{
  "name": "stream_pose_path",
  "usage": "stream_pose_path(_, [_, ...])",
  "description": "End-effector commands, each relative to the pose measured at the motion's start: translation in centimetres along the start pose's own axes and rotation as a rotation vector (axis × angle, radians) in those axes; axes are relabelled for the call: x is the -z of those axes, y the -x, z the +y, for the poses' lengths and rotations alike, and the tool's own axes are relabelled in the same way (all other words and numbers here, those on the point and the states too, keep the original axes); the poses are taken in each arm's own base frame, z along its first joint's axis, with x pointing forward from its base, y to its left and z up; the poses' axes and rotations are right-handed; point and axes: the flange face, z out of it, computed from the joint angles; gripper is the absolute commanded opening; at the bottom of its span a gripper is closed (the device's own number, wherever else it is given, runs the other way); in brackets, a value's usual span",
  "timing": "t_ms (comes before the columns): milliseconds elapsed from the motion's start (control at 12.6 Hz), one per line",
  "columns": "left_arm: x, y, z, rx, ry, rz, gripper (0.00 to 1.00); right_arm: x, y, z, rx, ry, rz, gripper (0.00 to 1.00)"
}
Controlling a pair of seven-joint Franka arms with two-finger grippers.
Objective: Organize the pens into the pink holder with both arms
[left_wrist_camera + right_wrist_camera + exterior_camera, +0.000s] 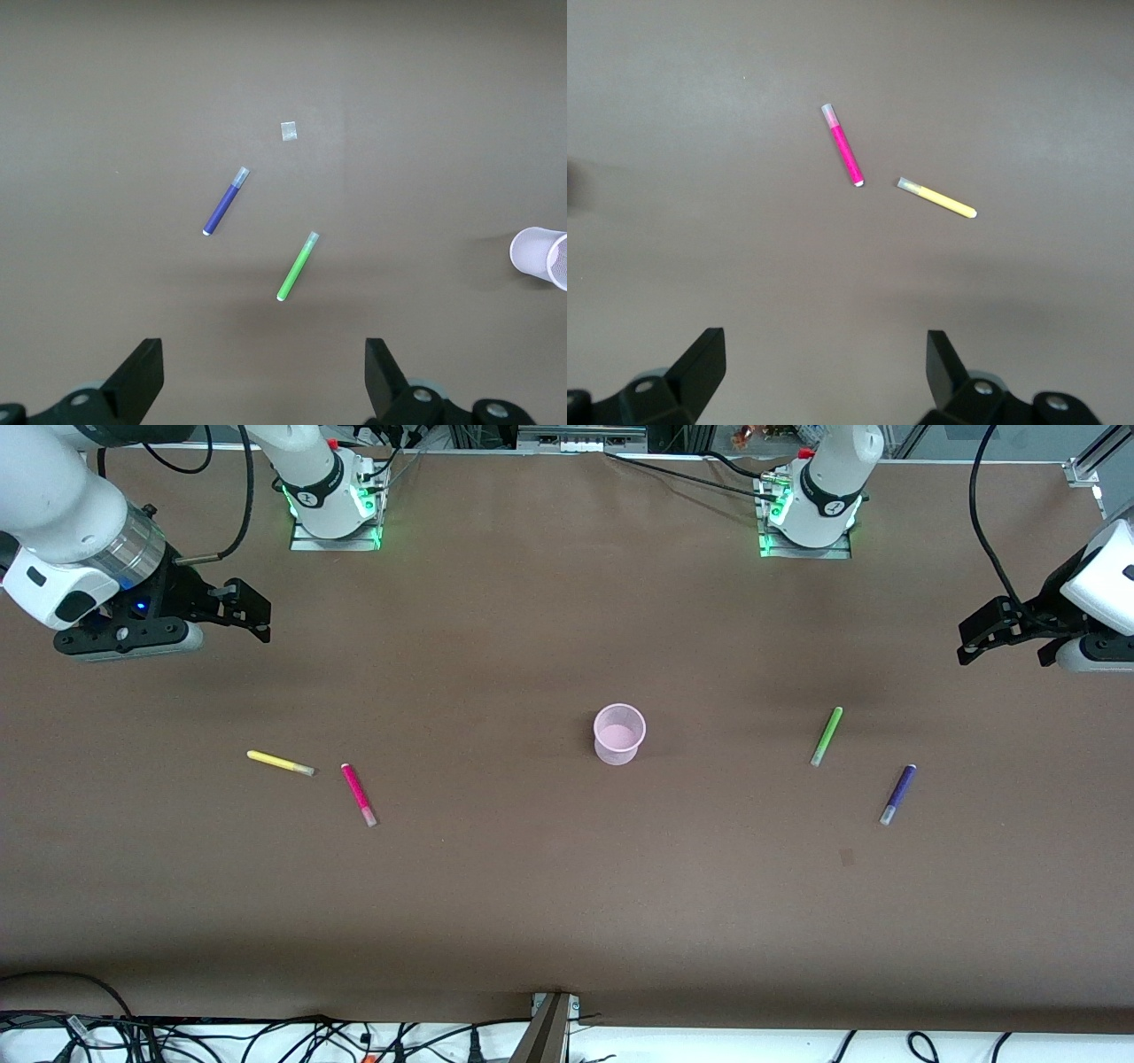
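Pink holder (619,733) upright mid-bench (532,886), empty. Yellow pen (280,763), magenta pen (359,794) toward right arm's end; green pen (827,736), purple pen (897,794) toward left arm's. Left gripper (974,638), right gripper (252,611) aloft, jaws open, empty.

front view: looking down from high, facing both arms' bases.
wrist views: each looking down at the table (496,886), sharing pens with front.

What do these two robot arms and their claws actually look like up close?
Both arms are bulky, rounded white shells with black bands at the joints and black cables looping off them. Their bases glow green. The right gripper and the left gripper are black, each with two angular fingers. The right arm's wrist has a silvery ring and a small blue light.
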Motion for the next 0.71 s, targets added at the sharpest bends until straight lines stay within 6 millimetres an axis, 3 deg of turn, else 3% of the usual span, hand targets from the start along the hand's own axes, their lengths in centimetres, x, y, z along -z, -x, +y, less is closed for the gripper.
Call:
stream_pose_path(0, [0.5,-0.2,0.1,-0.019,-0.01,-0.01,1.0,0.8,0.3,-0.3,0.008,-0.007,0.002,1.0])
stream_pose_path(396, [0.4,-0.1,0.0,-0.018,-0.007,-0.015,1.0,0.9,0.3,-0.8,0.012,-0.006,0.007,1.0])
stream_pose_path(634, [-2.5,0.0,-2.2,0.01,-0.01,-0.144,1.0,0.9,0.3,-1.1,0.015,-0.006,0.007,1.0])
